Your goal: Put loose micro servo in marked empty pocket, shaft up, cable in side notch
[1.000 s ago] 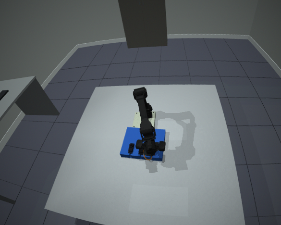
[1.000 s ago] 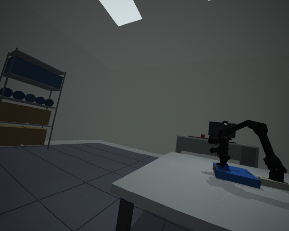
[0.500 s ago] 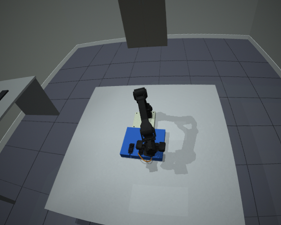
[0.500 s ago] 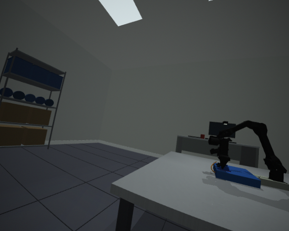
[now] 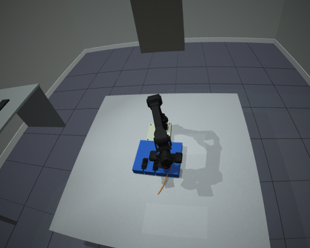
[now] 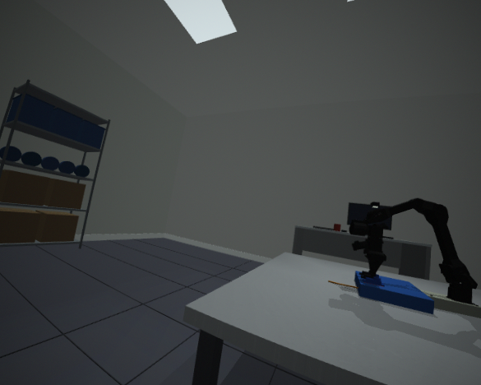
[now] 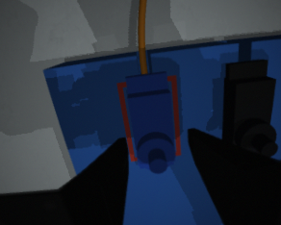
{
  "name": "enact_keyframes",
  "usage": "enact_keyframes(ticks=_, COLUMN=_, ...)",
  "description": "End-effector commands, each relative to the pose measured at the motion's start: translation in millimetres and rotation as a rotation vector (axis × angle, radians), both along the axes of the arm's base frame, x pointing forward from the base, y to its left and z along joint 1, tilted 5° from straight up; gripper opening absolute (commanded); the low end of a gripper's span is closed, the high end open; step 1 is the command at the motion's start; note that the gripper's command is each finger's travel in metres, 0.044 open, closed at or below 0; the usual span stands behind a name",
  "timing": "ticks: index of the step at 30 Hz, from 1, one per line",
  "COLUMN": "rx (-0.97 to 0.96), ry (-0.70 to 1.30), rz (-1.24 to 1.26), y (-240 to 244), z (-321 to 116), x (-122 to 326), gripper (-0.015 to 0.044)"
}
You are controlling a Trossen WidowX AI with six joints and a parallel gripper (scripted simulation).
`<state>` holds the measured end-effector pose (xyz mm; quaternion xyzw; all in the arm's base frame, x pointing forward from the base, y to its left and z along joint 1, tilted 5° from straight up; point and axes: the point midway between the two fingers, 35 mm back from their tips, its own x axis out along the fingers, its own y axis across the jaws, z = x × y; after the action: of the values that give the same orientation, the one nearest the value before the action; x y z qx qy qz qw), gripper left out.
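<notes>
Wrist view shows the fingers parted, flanking but not gripping the micro servo [image 7: 151, 120] in its red-marked pocket [image 7: 121, 111].

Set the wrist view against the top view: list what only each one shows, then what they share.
Only the wrist view shows the red pocket outline framing the blue micro servo, its output shaft facing the camera, and a gap between the servo and each finger of the hand.

Only the top view shows the whole arm, its pale base plate and the cable's free end on the table.

Both show the blue deck, the orange cable and a neighbouring black servo.
</notes>
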<state>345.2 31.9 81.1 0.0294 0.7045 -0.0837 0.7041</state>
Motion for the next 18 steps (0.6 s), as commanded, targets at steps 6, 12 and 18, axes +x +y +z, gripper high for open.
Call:
enact_keyframes(ticks=6, rx=0.0, ry=-0.001, rz=0.0, y=1.1, z=3.1, x=-2.5, gripper=0.0214)
enact_keyframes(ticks=12, rx=0.002, ry=-0.002, rz=-0.002, y=14.4, z=35.7, x=-44.0, gripper=0.0371)
enact_keyframes(ticks=18, rx=0.003, ry=-0.001, rz=-0.003, y=22.8, z=66.3, x=-98.8, gripper=0.044)
